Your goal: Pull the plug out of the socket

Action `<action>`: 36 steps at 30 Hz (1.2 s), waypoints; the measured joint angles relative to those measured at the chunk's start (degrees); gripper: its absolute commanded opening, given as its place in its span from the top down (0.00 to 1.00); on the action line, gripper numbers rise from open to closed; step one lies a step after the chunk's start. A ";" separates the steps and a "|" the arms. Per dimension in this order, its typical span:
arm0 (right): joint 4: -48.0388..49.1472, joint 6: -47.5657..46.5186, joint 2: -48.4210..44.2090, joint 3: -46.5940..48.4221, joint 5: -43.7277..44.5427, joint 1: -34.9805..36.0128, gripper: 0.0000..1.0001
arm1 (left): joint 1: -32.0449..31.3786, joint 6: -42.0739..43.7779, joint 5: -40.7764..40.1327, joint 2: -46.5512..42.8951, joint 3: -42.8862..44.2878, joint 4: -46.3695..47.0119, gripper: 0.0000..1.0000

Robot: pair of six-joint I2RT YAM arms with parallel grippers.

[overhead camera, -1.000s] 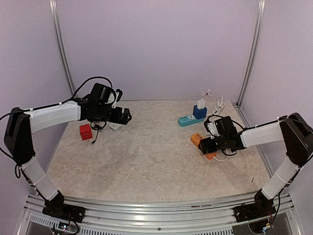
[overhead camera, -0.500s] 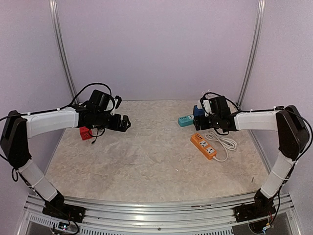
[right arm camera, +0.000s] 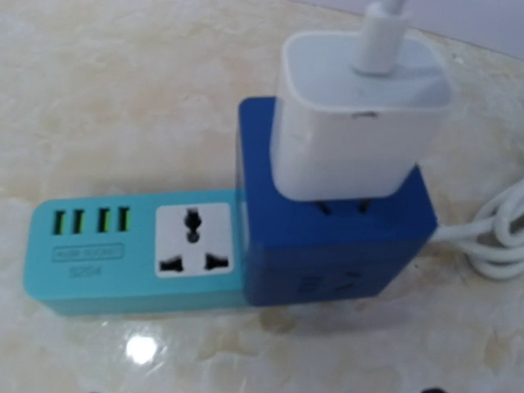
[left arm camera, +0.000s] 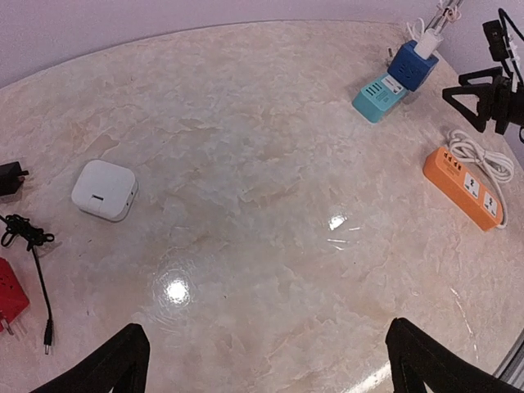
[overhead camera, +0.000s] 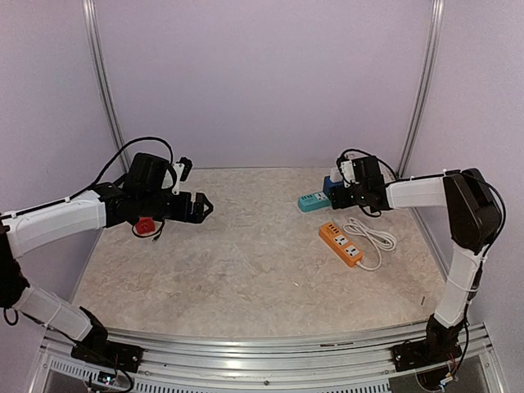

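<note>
In the approach step, the right gripper [overhead camera: 344,192], open and empty, is hovering beside the plug [right arm camera: 360,115] seated in the socket [right arm camera: 336,246], next needing to clamp its sides and pull straight.

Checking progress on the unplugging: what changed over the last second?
The right gripper swung from above the orange power strip to the far side. It is now at the white plug, open and gripping nothing. The left gripper drew back toward its own side, open. The plug is still seated in the blue adapter beside the teal strip; both strips are unmoved.
</note>
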 measured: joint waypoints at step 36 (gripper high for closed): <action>1.09 -8.68 16.72 17.66 -12.00 -4.50 0.31 | -1.55 -1.31 -1.77 -6.60 -1.14 -2.27 0.01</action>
